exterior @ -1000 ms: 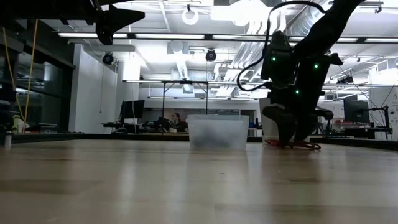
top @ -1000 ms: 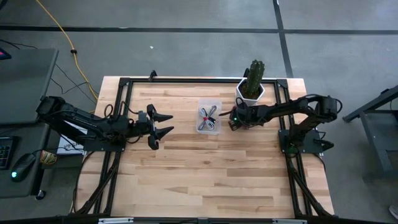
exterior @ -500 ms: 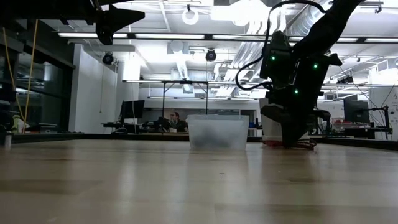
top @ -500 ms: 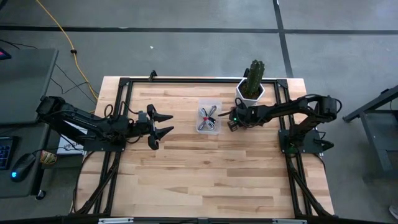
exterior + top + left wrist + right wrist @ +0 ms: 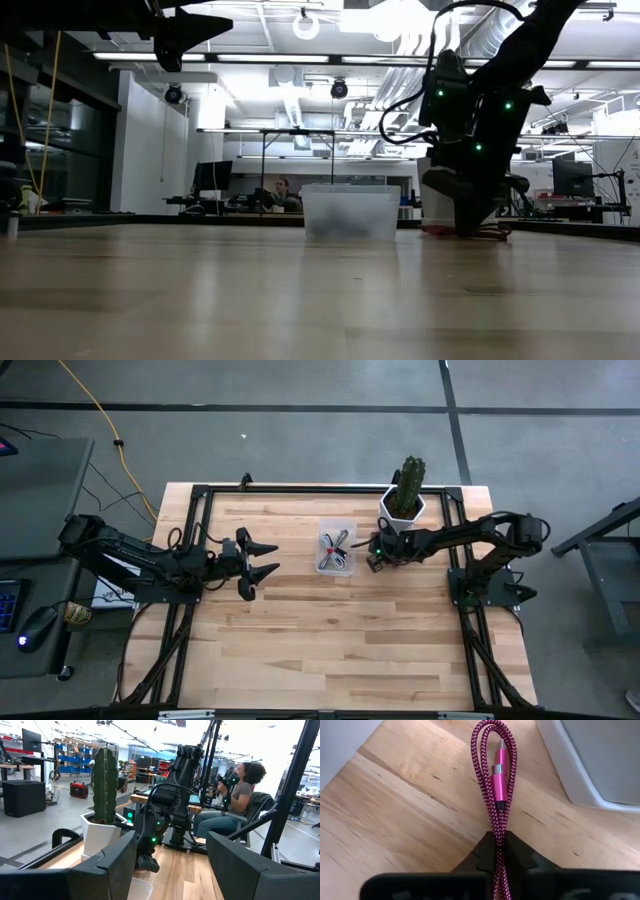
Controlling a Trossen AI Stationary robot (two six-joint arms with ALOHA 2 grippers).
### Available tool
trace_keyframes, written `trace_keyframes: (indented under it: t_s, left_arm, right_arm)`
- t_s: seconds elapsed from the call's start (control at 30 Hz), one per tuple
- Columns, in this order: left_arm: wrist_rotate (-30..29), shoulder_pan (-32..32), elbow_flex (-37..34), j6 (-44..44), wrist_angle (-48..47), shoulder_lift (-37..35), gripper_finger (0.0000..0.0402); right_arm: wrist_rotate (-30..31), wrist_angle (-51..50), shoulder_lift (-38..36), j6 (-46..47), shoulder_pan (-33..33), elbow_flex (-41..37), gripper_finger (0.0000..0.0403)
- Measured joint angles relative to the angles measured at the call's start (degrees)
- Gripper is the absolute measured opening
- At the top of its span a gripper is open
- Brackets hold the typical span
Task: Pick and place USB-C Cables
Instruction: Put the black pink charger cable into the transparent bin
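A pink braided USB-C cable (image 5: 496,775), folded into a narrow loop with its plug inside, lies on the wooden table just right of a clear bin (image 5: 322,532). My right gripper (image 5: 373,561) stands over it, fingertips down at the table (image 5: 468,228), shut on the cable. Other bundled cables (image 5: 336,550) lie inside the bin. My left gripper (image 5: 262,558) hovers open above the table's left part, well left of the bin, with nothing between its fingers (image 5: 170,865). My right gripper pinches the pink cable's doubled strands (image 5: 497,836) between its two fingers, just behind the plug. The fingers come from above, pointing down. The loop end (image 5: 492,730) lies flat on the wood ahead of the fingers, and the cable rests on the table (image 5: 495,235).
A cactus in a white pot (image 5: 404,500) stands close behind my right gripper, its pot edge (image 5: 585,775) beside the cable. Black frame rails (image 5: 200,495) run along the table's edges. A person (image 5: 235,795) sits beyond the table.
My right gripper has shut on the pink cable at the table: its fingertips stood apart a second ago and now meet around the strands. The cable stays on the wood.
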Motion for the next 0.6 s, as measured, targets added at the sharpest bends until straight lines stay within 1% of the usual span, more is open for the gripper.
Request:
trace_keyframes:
  t_s: [0.13, 0.27, 0.43, 0.6]
  left_arm:
    - [0.0, 0.0, 0.0, 0.0, 0.0, 0.0, 0.0221]
    - [0.0, 0.0, 0.0, 0.0, 0.0, 0.0, 0.0221]
    - [0.0, 0.0, 0.0, 0.0, 0.0, 0.0, 0.0221]
    - [0.2, 0.0, 0.0, -0.6, -0.1, 0.0, 0.0221]
  right_arm:
    - [-0.6, -1.8, -2.7, -1.3, 0.3, -0.4, 0.0007]
    - [-0.4, -1.8, -7.8, -2.2, 2.0, -0.2, 0.0004]
    - [0.3, -2.1, -14.5, -4.6, 6.7, -0.2, 0.0004]
    - [4.3, -1.2, -20.2, -8.0, 13.3, -0.2, 0.0004]
